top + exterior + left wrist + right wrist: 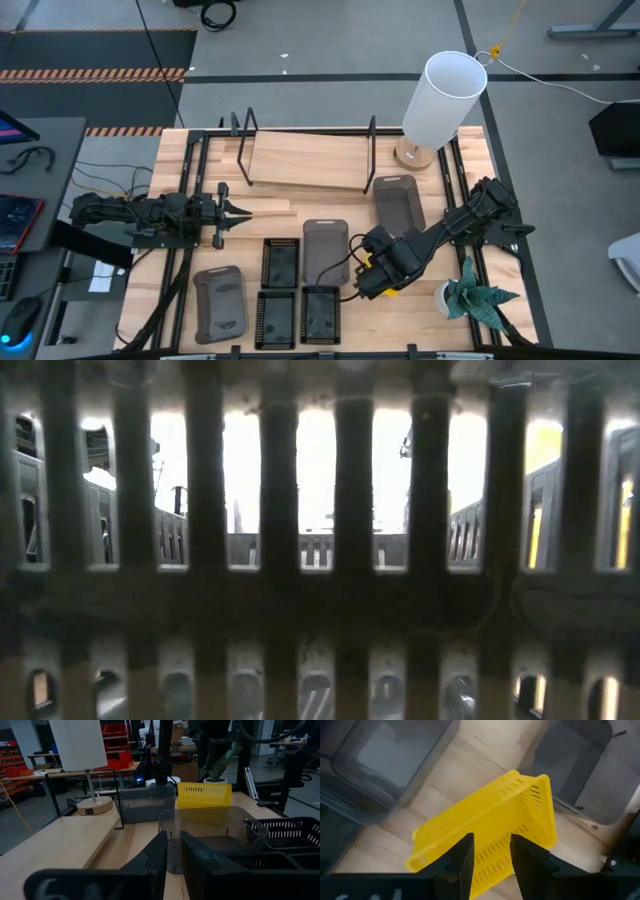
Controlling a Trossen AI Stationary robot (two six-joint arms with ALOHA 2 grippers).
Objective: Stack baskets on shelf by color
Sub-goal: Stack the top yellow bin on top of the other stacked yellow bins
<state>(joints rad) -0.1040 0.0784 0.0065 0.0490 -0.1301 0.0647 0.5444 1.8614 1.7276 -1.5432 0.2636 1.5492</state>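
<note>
Right gripper (pixel 490 850): hovering with its two fingers part open above a yellow basket (pixel 490 827) on the tabletop; in the high view this arm is reaching in over the table's right middle, gripper (pixel 372 272) just right of the front baskets.
Yellow baskets: one showing, the one below the right gripper; in the left wrist view it (pixel 204 794) is standing on edge beyond a grey one.
Black mesh baskets: three lying flat on the table, one (pixel 281 262) in the middle row, two at the front (pixel 276 318) and (pixel 320 312), side by side.
Grey baskets: three lying on the table, one front left (pixel 219 303), one at centre (pixel 325 245), one (pixel 397 203) near the shelf's right end.
Shelf (pixel 310 162): sitting at the back centre of the table, its board carrying no baskets.
Left gripper (pixel 236 212): hovering over the left middle of the table, pointing toward the baskets, fingers nearly together with nothing between them.
Lamp (pixel 443 98): one, white shade, standing at the back right corner.
Potted plant (pixel 470 296): one, at the front right.
Low view: looking through a mesh wall right at the lens, other baskets showing dimly behind.
</note>
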